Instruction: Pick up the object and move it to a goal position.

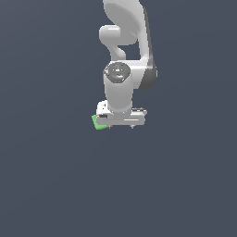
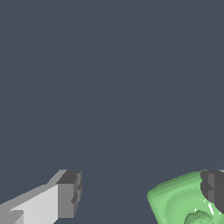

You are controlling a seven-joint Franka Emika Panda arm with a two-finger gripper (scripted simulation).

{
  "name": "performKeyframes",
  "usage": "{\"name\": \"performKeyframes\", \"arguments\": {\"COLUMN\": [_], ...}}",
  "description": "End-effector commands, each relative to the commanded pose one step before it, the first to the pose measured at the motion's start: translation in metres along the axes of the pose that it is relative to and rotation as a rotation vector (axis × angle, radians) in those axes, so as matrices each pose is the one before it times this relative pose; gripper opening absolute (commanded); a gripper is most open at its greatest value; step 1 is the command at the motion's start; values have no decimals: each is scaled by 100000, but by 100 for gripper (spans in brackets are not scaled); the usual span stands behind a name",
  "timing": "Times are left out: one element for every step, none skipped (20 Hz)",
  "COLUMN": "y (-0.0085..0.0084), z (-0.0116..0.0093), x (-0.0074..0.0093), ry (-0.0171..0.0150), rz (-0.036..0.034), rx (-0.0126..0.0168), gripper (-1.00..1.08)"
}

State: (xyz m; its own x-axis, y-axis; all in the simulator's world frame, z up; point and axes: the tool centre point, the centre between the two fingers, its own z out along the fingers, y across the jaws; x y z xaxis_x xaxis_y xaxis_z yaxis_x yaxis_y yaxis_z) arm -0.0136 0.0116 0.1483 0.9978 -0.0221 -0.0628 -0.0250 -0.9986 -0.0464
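Exterior view: a white Franka arm [image 1: 125,41] reaches down from the upper edge of the frame over a plain dark blue-grey counter [image 1: 55,185]. Its wrist points straight down, and the hand [image 1: 121,124] sits at the arm's lower end as a pale horizontal bar. The bright-green object [image 1: 98,122] shows only as a small corner protruding at the end of that bar toward the exterior view's left; the remainder is covered by the hand. Whether the object touches the counter cannot be told from this view.

Wrist view: the two fingers stand well apart, so the hand is wide. One finger [image 2: 65,194] is seen as a white body ending in a dark grey pad, with bare counter around it. The other finger [image 2: 213,189], also dark-tipped, overlaps one edge of the object [image 2: 177,203]. The object appears as a flat green block with a rounded corner, a raised rim and a lumpy mark near its centre; it runs out of the frame. The object therefore lies under one finger, off to one side of the gap, and nothing is gripped.
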Motion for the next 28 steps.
{"name": "performKeyframes", "arguments": {"y": [1,0,0,0,0,0,0,0,0,0,0,29,79,133,182,232,247,196,139,83,31,-23,-30,28,85,124,143,165], "z": [0,0,0,0,0,0,0,0,0,0,0,-32,-89,-147,-205,-264,-290,-237,-177,-115,-51,20,65,48,47,65,88,112], "x": [0,0,0,0,0,0,0,0,0,0,0,13,40,66,93,121,135,114,87,59,28,-8,-37,-39,-52,-72,-96,-120], "ry": [0,0,0,0,0,0,0,0,0,0,0,65,182,301,416,531,577,464,339,213,87,-44,-103,-21,42,59,60,58], "rz": [0,0,0,0,0,0,0,0,0,0,0,131,375,620,860,1103,1206,983,732,477,214,-80,-274,-221,-232,-310,-431,-544], "rx": [0,0,0,0,0,0,0,0,0,0,0,50,147,242,335,429,468,380,281,181,78,-33,-98,-58,-40,-52,-79,-105], "gripper": [100,100,100,100,100,100,100,100,100,100,100,100,100,100,100,100,100,100,100,100,100,100,100,100,100,100,100,100]}}
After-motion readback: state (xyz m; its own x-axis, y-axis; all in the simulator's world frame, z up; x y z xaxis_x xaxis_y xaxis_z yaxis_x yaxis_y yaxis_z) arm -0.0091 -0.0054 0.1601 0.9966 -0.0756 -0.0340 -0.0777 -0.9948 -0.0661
